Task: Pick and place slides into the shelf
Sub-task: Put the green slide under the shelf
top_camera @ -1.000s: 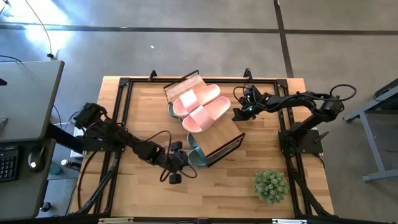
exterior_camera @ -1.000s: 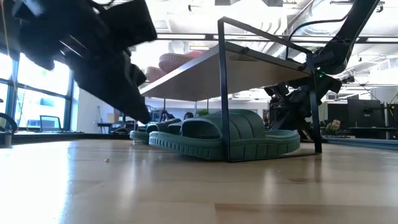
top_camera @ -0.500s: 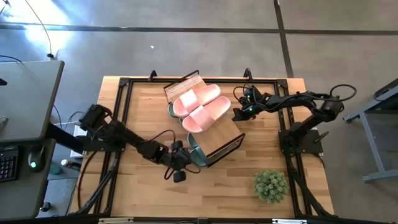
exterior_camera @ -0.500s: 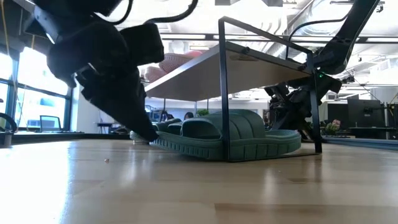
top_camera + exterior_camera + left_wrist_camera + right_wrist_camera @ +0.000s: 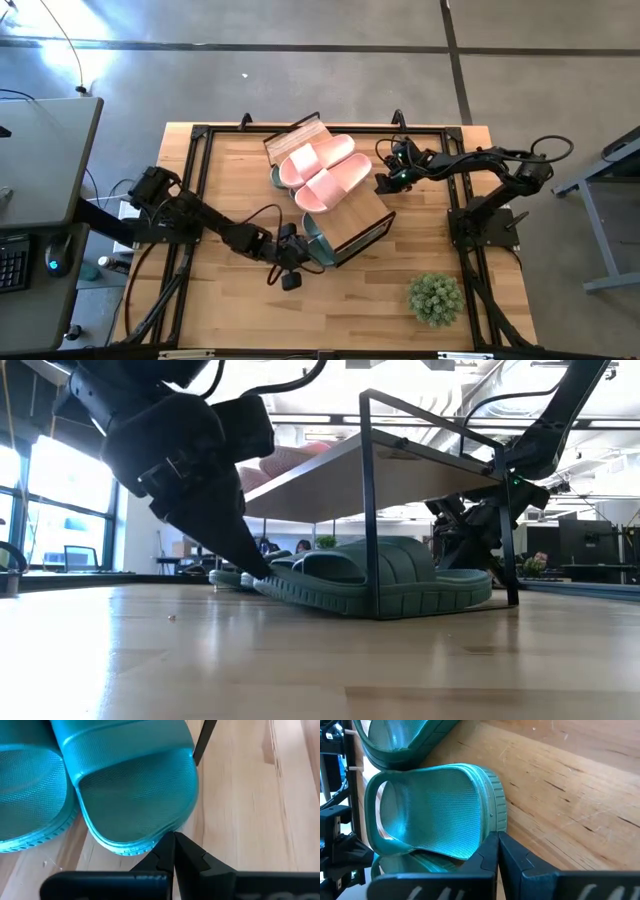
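The shelf point(image 5: 352, 213) stands slantwise at mid-table with two pale pink slides point(image 5: 322, 172) on its wood top. Sage-green slides lie on the table under it; two show in the left wrist view. My left gripper point(image 5: 301, 255) is shut, low at the shelf's near-left end, its tips at the heel of the nearest green slide point(image 5: 132, 795), which also shows in the low view point(image 5: 385, 585). My right gripper point(image 5: 381, 184) is shut at the shelf's far-right side, its tips at another green slide point(image 5: 435, 810). My left gripper pushes with the tips of its shut fingers against the heel rim point(image 5: 167, 827) of the nearest green slide. The fingers slant down from the table's left. The slide lies flat on the table, partly under the shelf. My right gripper's shut fingertips rest against the end rim point(image 5: 496, 822) of a green slide under the shelf, coming from the table's right side. The slide lies on the table.
A small green potted plant point(image 5: 434, 297) stands at the near right. A black shelf leg point(image 5: 202, 742) stands just beside the pushed slide. The table's black frame runs along its edges. Bare wood lies near the front edge, left of the plant.
My left gripper has moved toward the table's right edge, to the shelf's near-left end, staying shut, and has come against the nearest green slide's heel. That slide has slid a little farther under the shelf.
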Robot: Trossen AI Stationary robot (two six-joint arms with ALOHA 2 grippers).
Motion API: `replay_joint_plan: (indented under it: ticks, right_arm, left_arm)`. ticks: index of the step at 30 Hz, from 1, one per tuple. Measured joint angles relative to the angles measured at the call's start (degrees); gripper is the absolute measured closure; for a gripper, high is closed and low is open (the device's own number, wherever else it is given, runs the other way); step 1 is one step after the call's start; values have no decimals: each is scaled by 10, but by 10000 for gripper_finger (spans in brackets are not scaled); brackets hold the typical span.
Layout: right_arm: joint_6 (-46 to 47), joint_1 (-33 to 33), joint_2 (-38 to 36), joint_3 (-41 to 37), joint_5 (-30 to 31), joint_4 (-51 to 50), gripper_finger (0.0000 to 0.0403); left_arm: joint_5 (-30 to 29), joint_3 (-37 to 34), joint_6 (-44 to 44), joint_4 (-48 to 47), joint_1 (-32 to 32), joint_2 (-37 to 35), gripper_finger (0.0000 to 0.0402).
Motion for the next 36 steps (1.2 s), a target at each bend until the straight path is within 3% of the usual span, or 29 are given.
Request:
replay_joint_plan:
  ticks: [14,36]
  right_arm:
    - [0,1,0,0,-4,-1,403]
    - [-2,0,0,0,1,-2,403]
  left_arm:
    - [-11,33,8,46,1,62,402]
    - [-20,41,9,35,18,63,401]
